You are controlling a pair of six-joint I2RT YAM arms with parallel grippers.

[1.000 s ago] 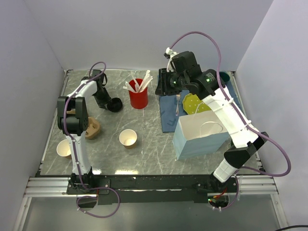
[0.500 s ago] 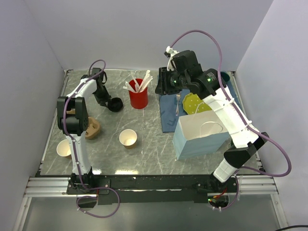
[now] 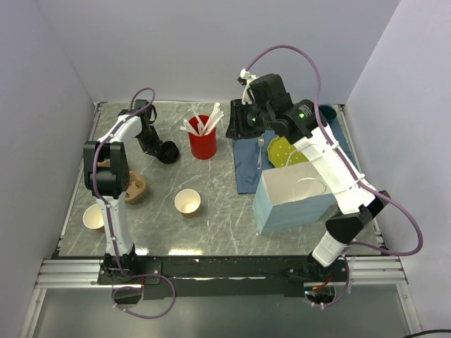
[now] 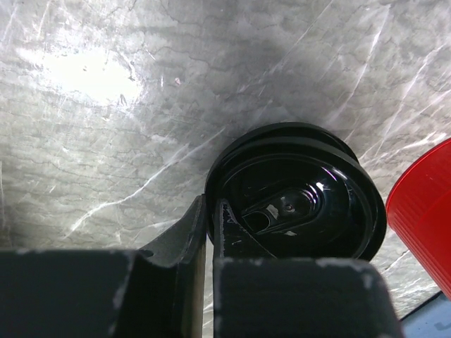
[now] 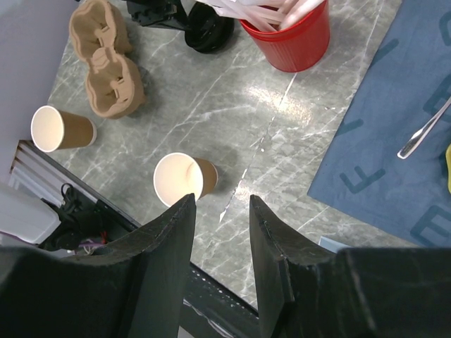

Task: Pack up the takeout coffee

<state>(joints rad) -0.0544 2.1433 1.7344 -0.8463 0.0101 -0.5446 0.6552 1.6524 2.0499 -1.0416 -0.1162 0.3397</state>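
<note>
The left claw is pinching the rim of the round black plastic lid; the right claw is hanging open.

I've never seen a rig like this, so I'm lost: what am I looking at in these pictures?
Two robot arms are bolted to a table's near edge. The wide picture is from a camera above and behind them; the other two from cameras on the wrists. On the table stand a red cup of white utensils, two lidless paper cups, a brown cup carrier, a blue paper bag, and a blue cloth with a fork and green plate. The left hand pinches the rim of a round black lid; any cup beneath is hidden. The right hand hangs open and empty.
</note>
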